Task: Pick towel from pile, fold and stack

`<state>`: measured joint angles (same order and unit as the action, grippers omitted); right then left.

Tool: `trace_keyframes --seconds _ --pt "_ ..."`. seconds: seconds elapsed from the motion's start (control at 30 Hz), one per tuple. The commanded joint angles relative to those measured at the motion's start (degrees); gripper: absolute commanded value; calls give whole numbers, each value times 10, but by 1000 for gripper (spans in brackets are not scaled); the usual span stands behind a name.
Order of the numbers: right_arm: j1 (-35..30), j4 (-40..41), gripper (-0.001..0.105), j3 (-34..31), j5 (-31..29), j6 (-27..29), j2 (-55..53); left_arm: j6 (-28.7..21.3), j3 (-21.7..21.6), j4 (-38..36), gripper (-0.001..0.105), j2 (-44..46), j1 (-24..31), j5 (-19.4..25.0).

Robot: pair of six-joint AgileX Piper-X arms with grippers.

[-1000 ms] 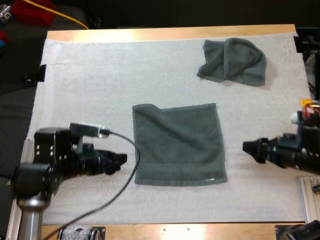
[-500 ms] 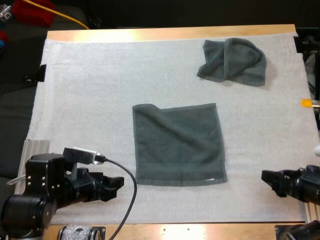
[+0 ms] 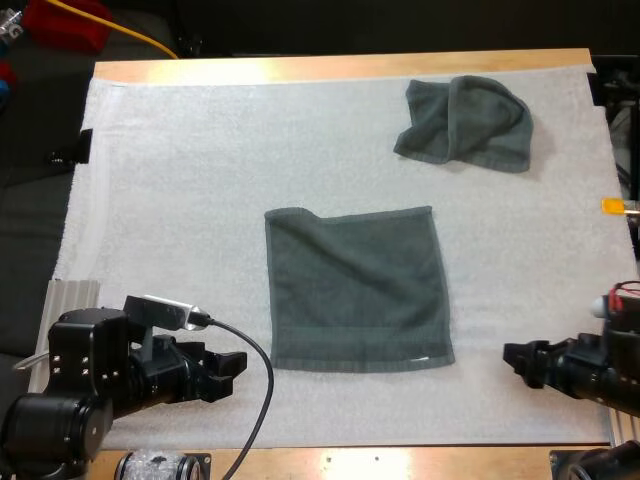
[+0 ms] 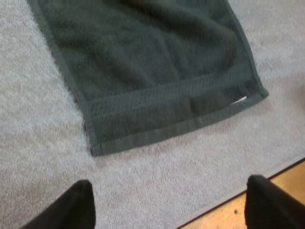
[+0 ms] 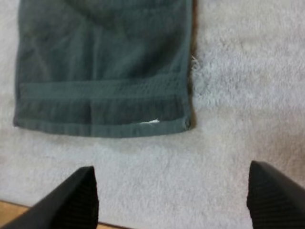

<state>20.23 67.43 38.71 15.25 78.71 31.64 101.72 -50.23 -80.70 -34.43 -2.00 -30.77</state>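
**A:** Towel status?

**B:** Flat towel [image 3: 358, 290] lies spread out in the middle of the mat [image 3: 180, 170]. It's roughly square with a few soft creases, and its far left corner is slightly rounded in. Crumpled towel [image 3: 465, 122] sits bunched at the far right of the mat, well apart from the flat one.

**A:** Left gripper?

**B:** Left gripper [image 3: 232, 368] is over the near left part of the mat, near the flat towel's near left corner and not touching it. In its wrist view the fingers [image 4: 71, 205] stand wide apart with only bare mat between them. It's gripping nothing. The towel's near hem lies ahead of the tips.

**A:** Right gripper?

**B:** Right gripper [image 3: 515, 360] is on the near right side, pointing toward the flat towel's near right corner, with a clear strip of mat between them. Its fingers [image 5: 274, 200] are spread too, clear of the cloth, with nothing held.

**A:** Anything on the hem?

**B:** A small white label [image 5: 150, 122] sits on the near hem band, close to the right corner. A loose thread sticks out along the right edge just above that.

**A:** Table?

**B:** Wooden table [image 3: 340, 68] shows as a strip past the mat's far edge and again along the near edge, by both grippers.
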Motion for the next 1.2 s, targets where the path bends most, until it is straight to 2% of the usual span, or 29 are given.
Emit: trace_keyframes --seconds 0.0,0.23,0.53,1.07,1.17 --pt "1 -30 64 -23 14 -13 7 -1 0 4 63 0 0 5" --pt "1 -157 64 -106 80 -63 58 -2 1 10 63 0 0 5" --pt "1 -294 64 -142 122 -96 171 -2 1 11 63 0 0 5" --pt "1 -381 64 -142 161 -96 349 -2 1 12 63 0 0 5" --pt "1 -392 64 -142 186 -96 373 -2 1 12 63 0 0 5"
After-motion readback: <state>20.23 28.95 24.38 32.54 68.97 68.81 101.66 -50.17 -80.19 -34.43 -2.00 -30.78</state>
